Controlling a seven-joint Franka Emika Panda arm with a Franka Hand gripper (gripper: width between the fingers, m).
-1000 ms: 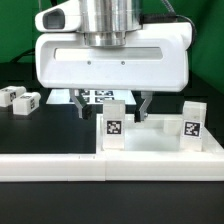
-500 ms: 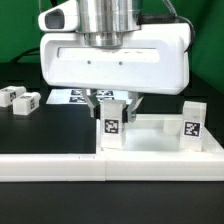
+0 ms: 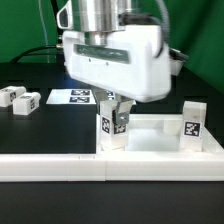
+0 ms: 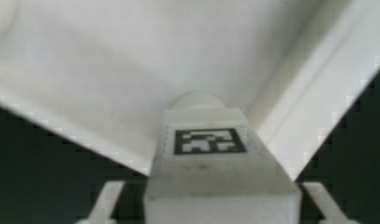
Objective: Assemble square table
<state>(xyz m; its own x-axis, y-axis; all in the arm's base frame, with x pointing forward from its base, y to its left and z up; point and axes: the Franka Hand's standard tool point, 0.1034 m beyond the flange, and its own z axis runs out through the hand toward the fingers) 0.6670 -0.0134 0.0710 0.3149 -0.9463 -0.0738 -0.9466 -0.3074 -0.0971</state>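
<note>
The white square table top [image 3: 152, 140] lies on the black table with two short tagged legs standing in its near corners. My gripper [image 3: 113, 116] is turned and shut on the left leg [image 3: 110, 133], fingers on either side of it. The right leg [image 3: 192, 124] stands free. In the wrist view the held leg [image 4: 212, 150] rises between my fingers [image 4: 112, 200], with the table top [image 4: 134, 60] behind it; the gripper [image 4: 215, 205] sits at the frame's edge. Two loose legs [image 3: 20, 99] lie at the exterior view's left.
The marker board [image 3: 78, 96] lies flat behind the hand. The long white fence [image 3: 110, 166] runs along the front of the table top. A green backdrop stands behind.
The fingers have closed from wide open onto the left leg. The hand has then turned about its axis, and the leg has turned with it, now showing two tagged faces.
</note>
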